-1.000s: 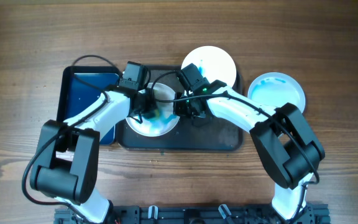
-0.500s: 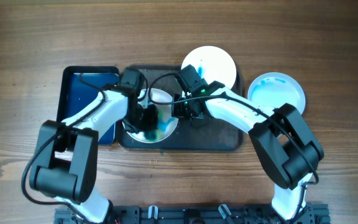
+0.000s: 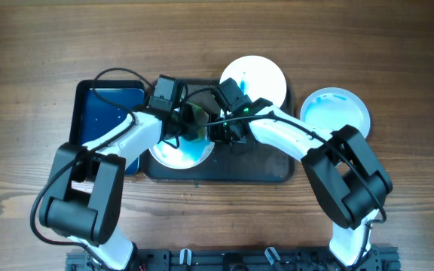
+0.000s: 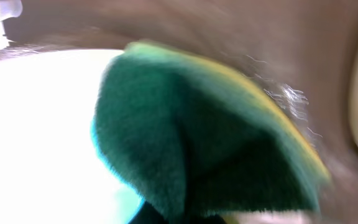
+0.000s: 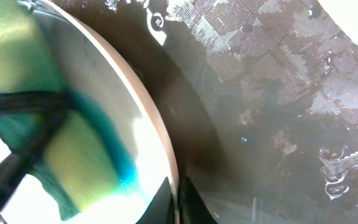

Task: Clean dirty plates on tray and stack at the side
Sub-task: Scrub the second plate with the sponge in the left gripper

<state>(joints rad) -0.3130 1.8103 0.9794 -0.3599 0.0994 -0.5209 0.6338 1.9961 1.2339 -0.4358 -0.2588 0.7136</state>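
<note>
The tray (image 3: 255, 162) is set at the middle of the worktop (image 3: 36, 45). On its left part a smeared plate (image 3: 173, 154) is laid, streaked with blue-teal. A green-and-yellow sponge (image 4: 204, 143) is clamped in the left hand (image 3: 189, 120) and pressed on the plate's far side. The fingers are hidden behind it in the wrist view. The plate's right rim is pinched between the closed fingers of the right hand (image 5: 174, 199). A second plate (image 3: 258, 75) is seen overlapping the tray's far rim. A third plate (image 3: 337, 113) is laid on the worktop just beside the tray, toward the right edge. A smaller blue-floored tray (image 3: 104, 113) is placed toward the left edge.
</note>
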